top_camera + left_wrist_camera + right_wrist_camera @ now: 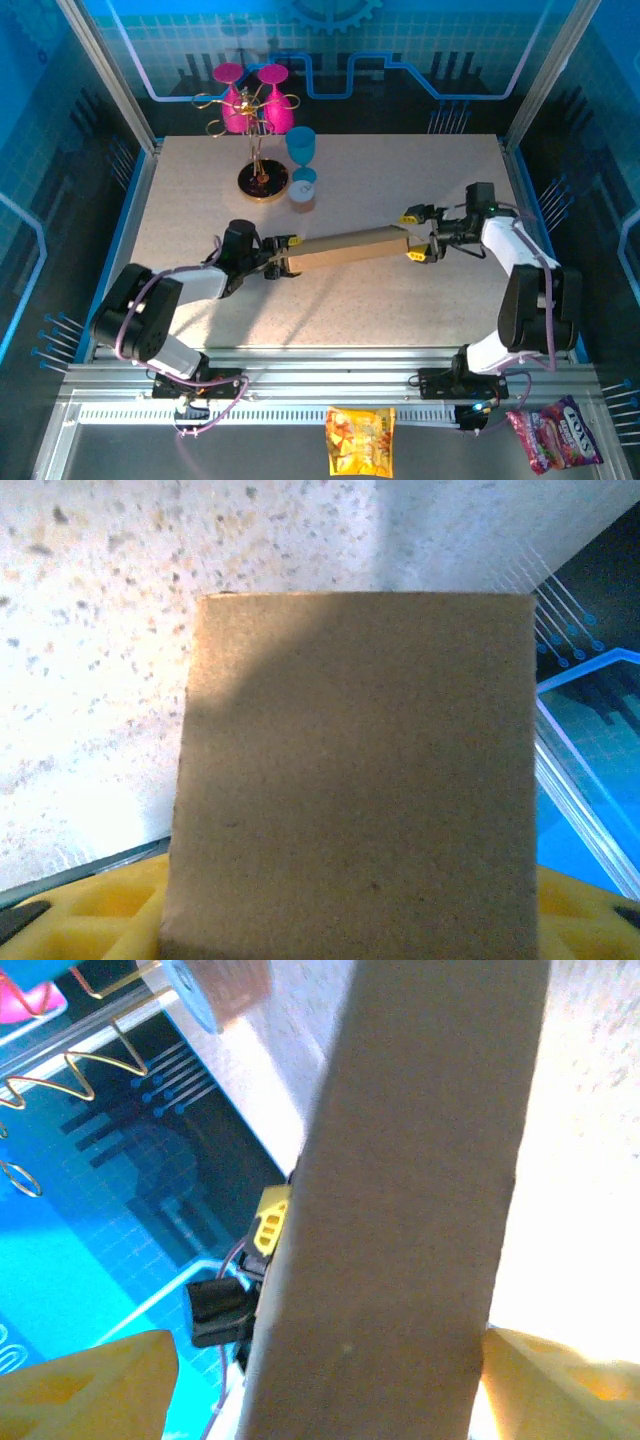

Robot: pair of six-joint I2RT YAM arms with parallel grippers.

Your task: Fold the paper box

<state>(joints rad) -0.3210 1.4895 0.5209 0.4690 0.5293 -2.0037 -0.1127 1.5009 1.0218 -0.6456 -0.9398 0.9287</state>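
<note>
We are looking down on the speckled desk point(200, 190), where the paper box point(345, 250), folded into a long, narrow brown shape, is lying across the middle. It is running roughly from 9 o'clock to 3 o'clock, its 3 o'clock end tilting slightly toward the far side. The left gripper point(285, 257) is reaching in from 8 o'clock, and its yellow-tipped fingers are pinching the 9 o'clock end of the box. In the left wrist view we are seeing the plain cardboard face point(350, 780) rising from between the yellow fingers point(80, 910). The right gripper point(415, 235) is coming in from 3 o'clock with its fingers spread around the other end. In the right wrist view we are seeing the box point(400, 1210) passing between the two fingers point(90, 1385); the one on the left is standing clear of the cardboard, while the other is sitting right at its edge. Toward 12 o'clock, a gold wire rack point(262, 150) is carrying pink glasses point(235, 100), and a blue hourglass-shaped cup point(301, 165) is standing just beside its base. Two snack packets point(360, 440) are lying at 6 o'clock, on the near side of the arm bases.
</note>
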